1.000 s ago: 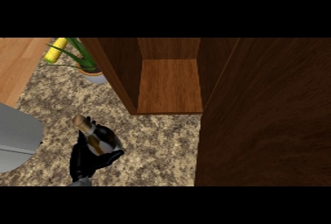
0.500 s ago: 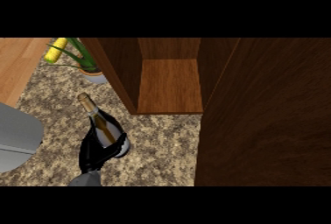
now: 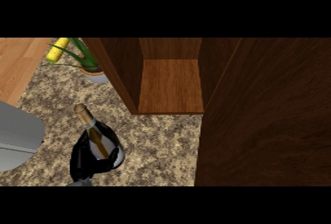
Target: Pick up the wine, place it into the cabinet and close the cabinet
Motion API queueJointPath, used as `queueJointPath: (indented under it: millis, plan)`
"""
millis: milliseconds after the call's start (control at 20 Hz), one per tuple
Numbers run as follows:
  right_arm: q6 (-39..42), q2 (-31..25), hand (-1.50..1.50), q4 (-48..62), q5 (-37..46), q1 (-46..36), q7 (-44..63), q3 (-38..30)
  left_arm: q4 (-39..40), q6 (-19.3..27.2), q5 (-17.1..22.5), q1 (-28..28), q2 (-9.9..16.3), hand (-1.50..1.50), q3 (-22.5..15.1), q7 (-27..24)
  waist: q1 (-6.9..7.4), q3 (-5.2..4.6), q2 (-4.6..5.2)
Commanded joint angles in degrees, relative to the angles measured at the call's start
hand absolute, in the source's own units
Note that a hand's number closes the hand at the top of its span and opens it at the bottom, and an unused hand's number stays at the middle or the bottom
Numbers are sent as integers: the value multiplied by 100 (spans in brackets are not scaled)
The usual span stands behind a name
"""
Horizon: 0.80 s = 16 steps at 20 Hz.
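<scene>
The wine (image 3: 92, 131) is gripped by the left hand (image 3: 97, 155), fingers curled round its body, below-left of the open cabinet (image 3: 171, 87). It is best carried neck-first onto the cabinet's shelf, clear of the side wall.

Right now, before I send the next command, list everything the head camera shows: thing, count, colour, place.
wine bottle: one, dark glass with a gold neck, lower left of the view, neck pointing up and left, held over the counter
cabinet: one, brown wood, top centre, open, its shelf bare
cabinet door: one, dark brown wood, fills the right side
potted plant: one, green leaves in a pale pot, top left on the counter
counter: one, speckled beige and brown stone
grey object: one, at the left edge, only partly in view
left hand: one, black, curled round the bottle's body
right hand: not in view
</scene>
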Motion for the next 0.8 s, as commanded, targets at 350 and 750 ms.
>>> queueJointPath:
  millis: [350,750]
  plan:
    - [-66,18,-150,-987,-621,-14,595,-345,-1785,-716,221,819,157,150,-320,120,63,5,-2]
    - [-42,53,-150,-1113,-439,79,615,-173,-3173,-120,2,905,41,150,-847,1171,24,4,-2]
